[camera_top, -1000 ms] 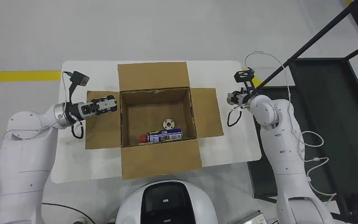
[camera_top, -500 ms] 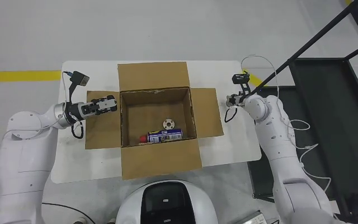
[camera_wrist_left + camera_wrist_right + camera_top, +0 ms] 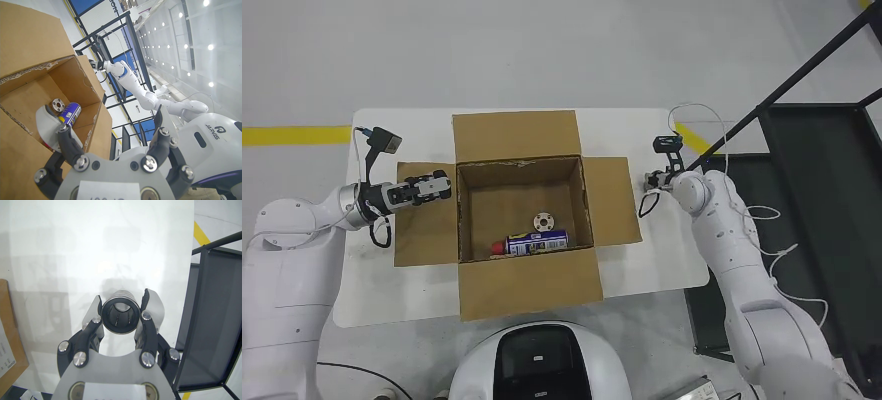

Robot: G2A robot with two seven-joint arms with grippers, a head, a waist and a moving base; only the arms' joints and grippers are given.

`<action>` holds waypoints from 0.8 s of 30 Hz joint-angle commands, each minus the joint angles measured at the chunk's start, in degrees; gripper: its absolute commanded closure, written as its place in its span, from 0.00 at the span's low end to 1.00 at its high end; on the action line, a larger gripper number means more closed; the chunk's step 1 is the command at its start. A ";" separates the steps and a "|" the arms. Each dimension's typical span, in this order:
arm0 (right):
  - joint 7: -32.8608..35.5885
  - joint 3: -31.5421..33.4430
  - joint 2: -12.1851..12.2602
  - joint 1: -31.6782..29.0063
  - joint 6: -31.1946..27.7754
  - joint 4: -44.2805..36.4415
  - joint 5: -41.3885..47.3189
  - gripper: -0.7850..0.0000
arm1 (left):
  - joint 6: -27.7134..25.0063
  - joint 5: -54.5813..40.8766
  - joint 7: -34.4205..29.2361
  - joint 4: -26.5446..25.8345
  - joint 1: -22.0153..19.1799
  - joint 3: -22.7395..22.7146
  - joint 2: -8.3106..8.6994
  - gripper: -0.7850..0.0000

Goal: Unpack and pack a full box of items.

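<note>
Two items left in the box, one bearing in the right jaws

Clamped in the right gripper (image 3: 122, 295) is a linear bearing (image 3: 119, 315), one pad on each side of its steel sleeve. Its bore, lined with rows of balls, runs straight out along the jaws toward the white table (image 3: 75, 247) beyond. Whether its far end touches the table I cannot tell. Off to one side of these jaws lies a flap of the cardboard box (image 3: 525, 160), carrying a printed sticker (image 3: 4, 344). I judge this an unpacking step, with set-down next.

Over the box's other flap the left gripper (image 3: 102, 109) hangs spread wide and empty. Ahead of and below its jaws, inside the box, a spray can (image 3: 70, 113) lies on its side. Its long axis points roughly back at those jaws, and it wears a blue and yellow label with a barcode. Just beyond it sits a round metal flange (image 3: 54, 106). The free left arm looks better placed for both.
</note>
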 commanded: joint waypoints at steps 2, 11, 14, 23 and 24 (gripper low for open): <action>-0.32 -0.14 0.01 0.68 -0.17 1.72 0.25 0.00 | 0.00 0.00 0.00 0.00 0.00 0.00 0.00 0.00; -1.80 0.82 0.27 1.56 -0.01 2.37 2.65 0.00 | 0.00 0.00 0.00 0.00 0.00 0.00 0.00 0.00; -2.63 3.41 1.02 -1.28 1.03 -4.33 3.73 0.00 | 0.00 0.00 0.00 0.00 0.00 0.00 0.00 0.00; 2.11 5.88 2.35 -20.28 3.83 -45.53 0.89 0.00 | 0.00 0.00 0.00 0.00 0.00 0.00 0.00 0.00; 3.00 4.79 2.31 -21.38 3.63 -48.65 0.26 0.00 | 0.00 0.00 0.00 0.00 0.00 0.00 0.00 0.00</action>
